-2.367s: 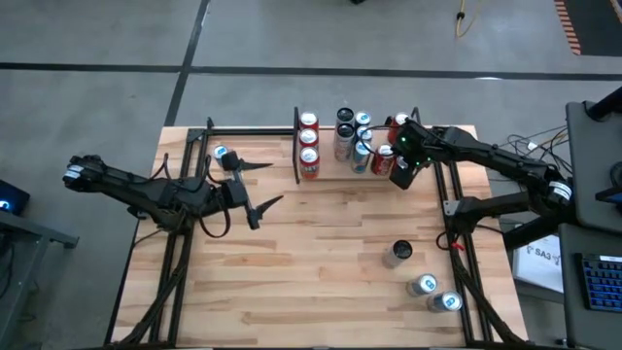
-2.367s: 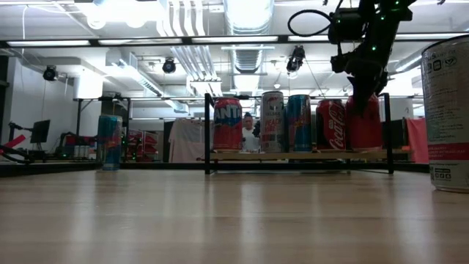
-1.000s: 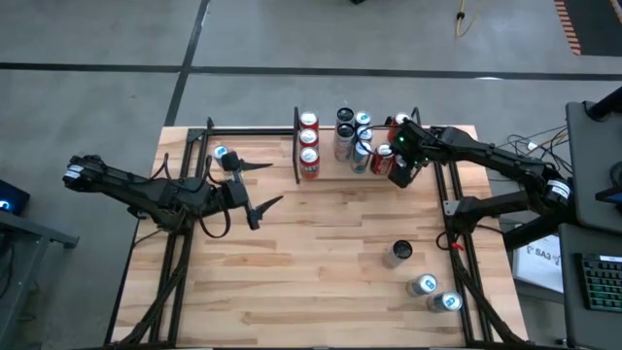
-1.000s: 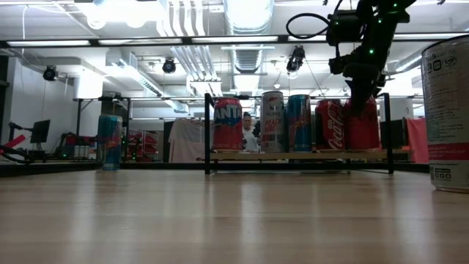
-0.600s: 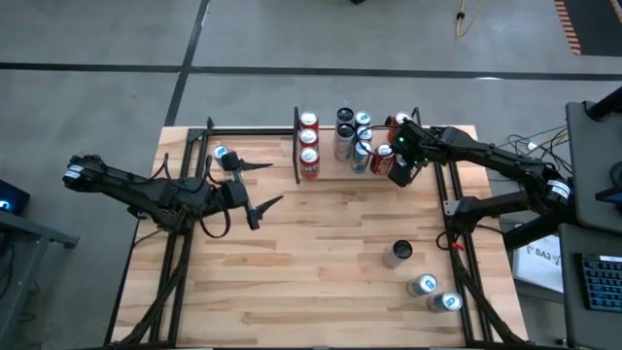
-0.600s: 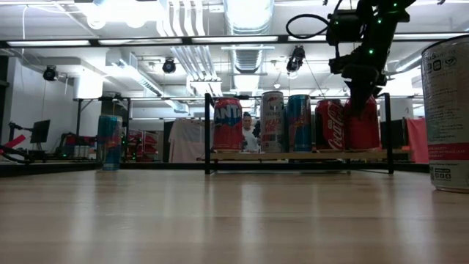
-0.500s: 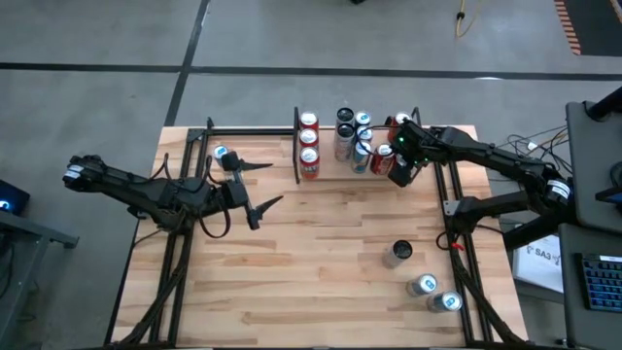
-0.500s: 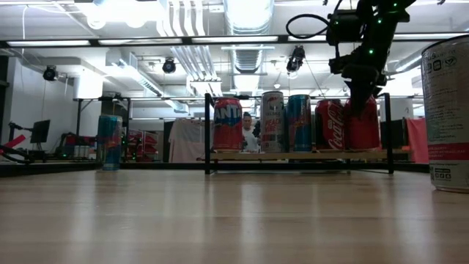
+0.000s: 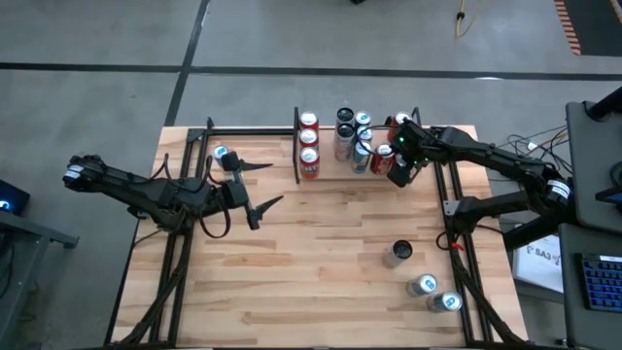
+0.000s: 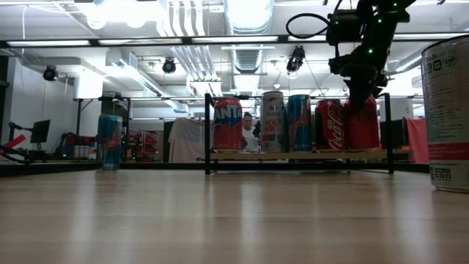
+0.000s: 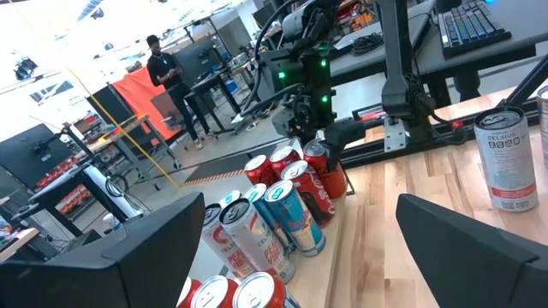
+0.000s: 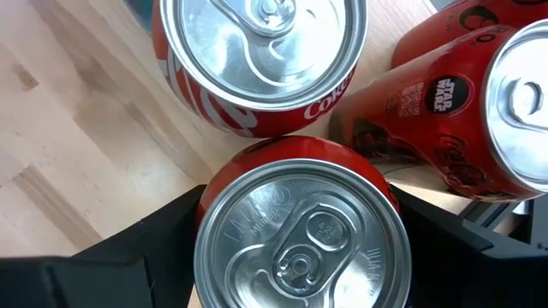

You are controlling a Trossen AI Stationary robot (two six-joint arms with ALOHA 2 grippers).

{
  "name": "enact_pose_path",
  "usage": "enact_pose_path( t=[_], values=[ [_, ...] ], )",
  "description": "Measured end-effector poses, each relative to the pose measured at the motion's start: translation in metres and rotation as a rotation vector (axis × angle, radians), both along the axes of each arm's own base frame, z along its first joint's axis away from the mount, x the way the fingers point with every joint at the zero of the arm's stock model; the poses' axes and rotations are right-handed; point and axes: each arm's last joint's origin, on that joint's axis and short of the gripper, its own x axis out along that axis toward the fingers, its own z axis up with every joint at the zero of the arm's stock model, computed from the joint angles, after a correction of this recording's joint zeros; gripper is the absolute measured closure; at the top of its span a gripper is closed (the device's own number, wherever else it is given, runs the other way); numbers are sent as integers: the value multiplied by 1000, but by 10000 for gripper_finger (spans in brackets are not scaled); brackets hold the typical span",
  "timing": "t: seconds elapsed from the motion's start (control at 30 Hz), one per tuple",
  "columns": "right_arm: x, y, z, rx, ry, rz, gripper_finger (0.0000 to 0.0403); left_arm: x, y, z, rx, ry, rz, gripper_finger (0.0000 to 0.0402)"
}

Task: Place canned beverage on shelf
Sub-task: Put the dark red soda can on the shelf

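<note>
Looks like a robotics lab or workshop: exposed ceiling ducts [image 10: 245,18] and strip lights, benches with monitors [image 11: 34,150] and a keyboard [image 11: 467,21], a person [image 11: 171,81] standing at a workstation.

The room is bright from long white ceiling tube lamps [image 10: 242,38]. The pale butcher-block wooden tabletop [image 10: 220,220] shows soft reflections near its far edge. The silver aluminium can lid [image 12: 301,235] has mild glare; shadows are weak.
</note>
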Motion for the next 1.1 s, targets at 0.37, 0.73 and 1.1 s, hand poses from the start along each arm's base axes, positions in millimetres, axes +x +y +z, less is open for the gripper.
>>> enact_pose_path(
  t=[0.37, 0.73, 1.1],
  values=[
    [0, 0, 0, 10, -11, -19, 111, 0, 0, 0, 0, 0, 0, 33],
    [0, 0, 0, 15, -9, -11, 111, 0, 0, 0, -1, 0, 0, 33],
    [0, 0, 0, 20, -22, -44, 111, 0, 0, 0, -1, 0, 0, 33]
  ],
)
